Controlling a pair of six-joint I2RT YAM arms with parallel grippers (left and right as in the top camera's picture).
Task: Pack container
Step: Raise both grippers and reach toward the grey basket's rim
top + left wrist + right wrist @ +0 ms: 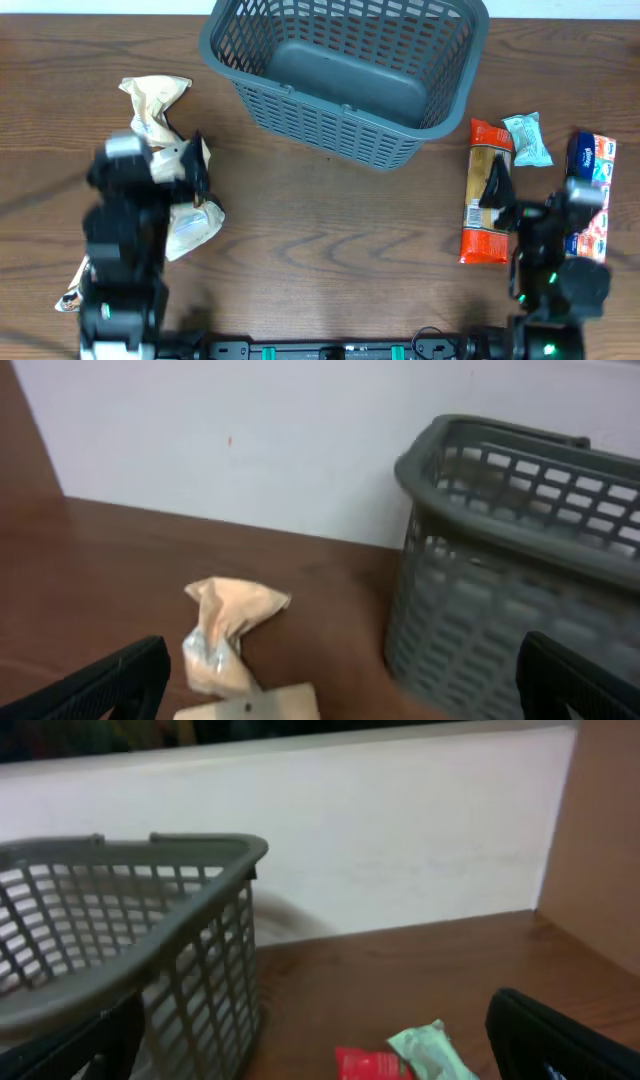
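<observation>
The dark grey lattice container (260, 100) stands at the back centre, empty. It also shows in the left wrist view (520, 550) and in the right wrist view (130, 950). My left gripper (192, 165) is open and empty above crumpled beige packets (155, 100), one of which shows in the left wrist view (225, 630) between the fingers (340, 695). My right gripper (497, 188) is open and empty over a long red packet (480, 225). In the right wrist view the red packet (370, 1065) and a pale green packet (430, 1055) lie between the fingers (320, 1055).
A pale green packet (526, 138) and a blue and red packet (593, 170) lie at the right. Another beige packet (192, 226) and a small packet (70, 292) lie at the left. A white wall runs behind the table.
</observation>
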